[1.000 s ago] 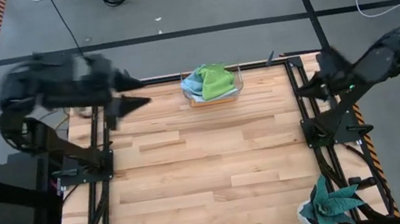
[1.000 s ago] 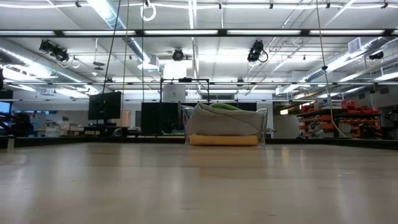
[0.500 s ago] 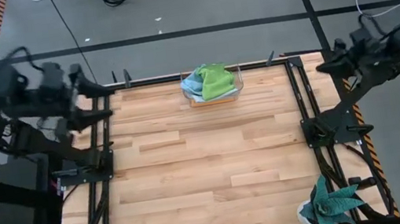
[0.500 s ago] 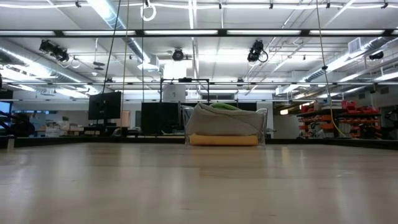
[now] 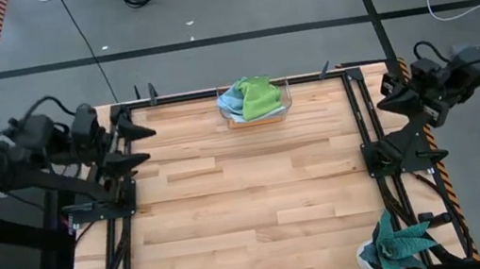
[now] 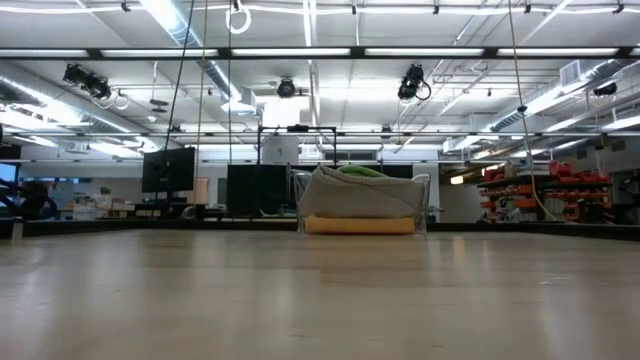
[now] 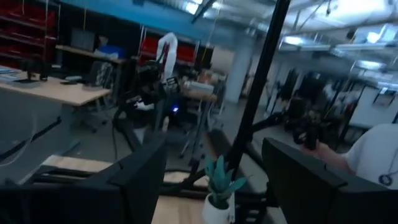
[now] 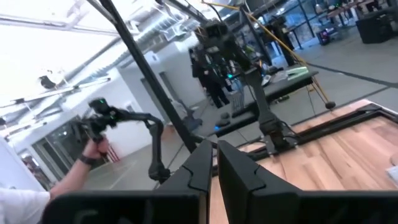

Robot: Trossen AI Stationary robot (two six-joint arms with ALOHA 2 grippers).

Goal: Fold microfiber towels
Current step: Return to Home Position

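Workshop's wooden table (image 5: 251, 209) holds a bin (image 5: 288, 97) of seemingly folded towels (image 5: 258, 98).

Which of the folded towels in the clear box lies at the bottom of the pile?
The orange-yellow towel: it lies under the grey towel, with the green towel on top.

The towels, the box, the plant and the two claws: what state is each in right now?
green towel: folded, topmost in the box.
light blue towel: in the box, beside the green one.
grey towel: in the box, under the green one.
orange-yellow towel: flat at the bottom.
clear box: upright, open-topped.
plant: upright.
left gripper: open, empty, at the table's left edge.
right gripper: shut, empty, at its right edge.
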